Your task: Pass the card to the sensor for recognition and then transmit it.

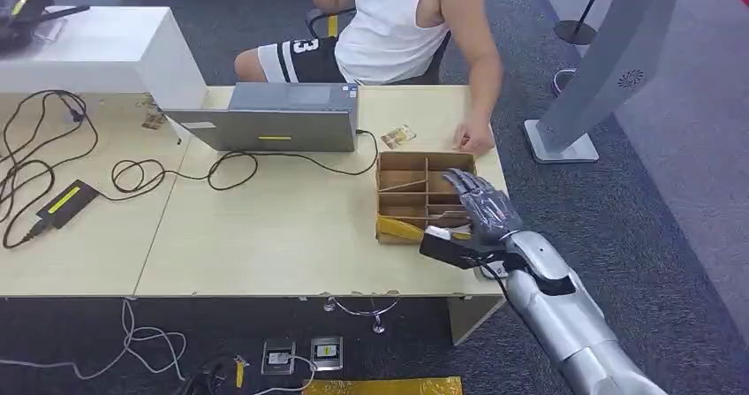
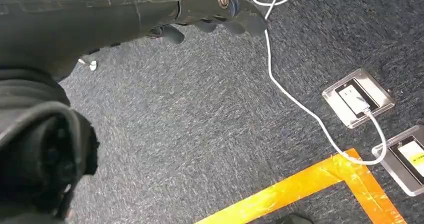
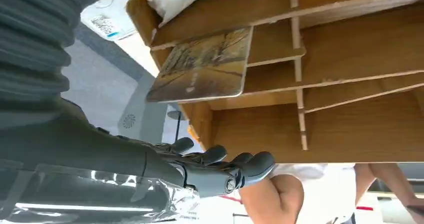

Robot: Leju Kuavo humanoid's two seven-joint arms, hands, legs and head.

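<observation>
Hovering open-fingered, right hand [image 1: 484, 208] over divided box [image 1: 402, 202], holding nothing

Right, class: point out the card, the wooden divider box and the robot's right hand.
card [image 3: 202, 66], right wrist view, middle of its printed face.
wooden divider box [image 1: 402, 163], head view, far rim.
right hand [image 1: 484, 208], head view, back of the hand.
</observation>
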